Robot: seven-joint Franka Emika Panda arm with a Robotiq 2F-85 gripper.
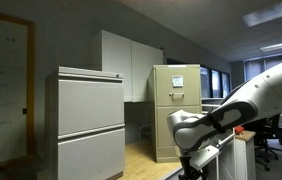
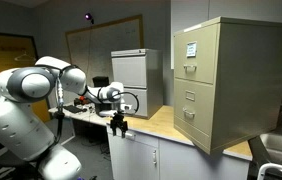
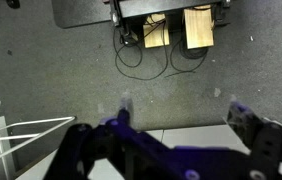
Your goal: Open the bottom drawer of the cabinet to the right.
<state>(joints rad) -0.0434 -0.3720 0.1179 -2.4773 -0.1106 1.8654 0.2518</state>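
beige cabinet (image 2: 226,85) fully closed; pincer (image 2: 119,128) spread wide, well apart.

walls (image 1: 76,30): grey | whiteboard (image 2: 86,45) | ceiling lights (image 1: 273,14) on | wooden counter (image 2: 164,122) | floor: grey carpet (image 3: 41,80)

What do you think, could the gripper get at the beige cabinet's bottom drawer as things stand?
Probably yes, once moved: the gripper hangs open, pointing down, apart from the bottom drawer. Nothing visible stands between them, but it must turn toward the drawer front.

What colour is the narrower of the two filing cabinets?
Beige. The filing cabinet shows best in an exterior view, beside the pale grey cabinet.
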